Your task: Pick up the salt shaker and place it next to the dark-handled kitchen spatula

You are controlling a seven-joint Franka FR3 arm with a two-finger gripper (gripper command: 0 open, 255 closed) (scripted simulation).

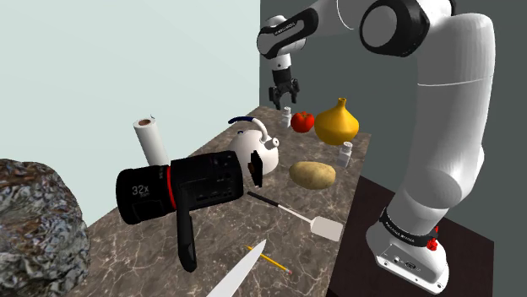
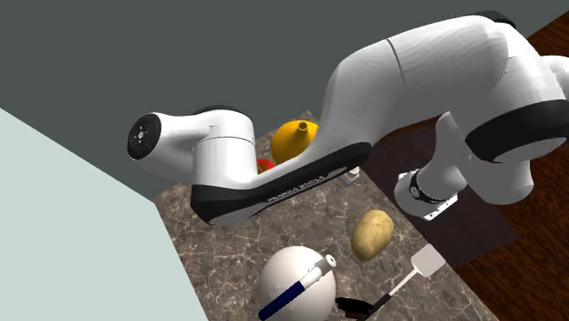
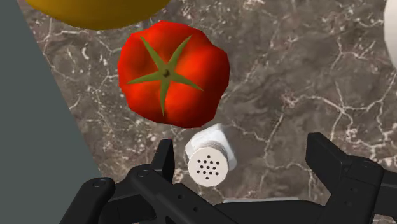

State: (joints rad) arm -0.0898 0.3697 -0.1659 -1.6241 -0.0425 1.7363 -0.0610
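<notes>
Seemingly light, rigid and slick, the salt shaker [image 3: 208, 162] stands beside the tomato [image 3: 172, 73] near the wall-side edge of the counter [image 3: 305, 76]. The gripper [image 3: 242, 147] hangs above it, jaws wide apart and empty; the best hold is probably across its round body.

Bright, even light; faint shadows, perhaps from overhead.

shoulder view: from beside the stand [image 1: 466, 253], down along the counter [image 1: 127, 249]. second exterior view: from high by the wall [image 2: 73, 237], steeply down, close to the arm [image 2: 301, 173]. wrist view: straight down, near the counter. all share the tomato [image 1: 303, 121]; shoulder and wrist, the shaker [image 1: 287, 110].
</notes>
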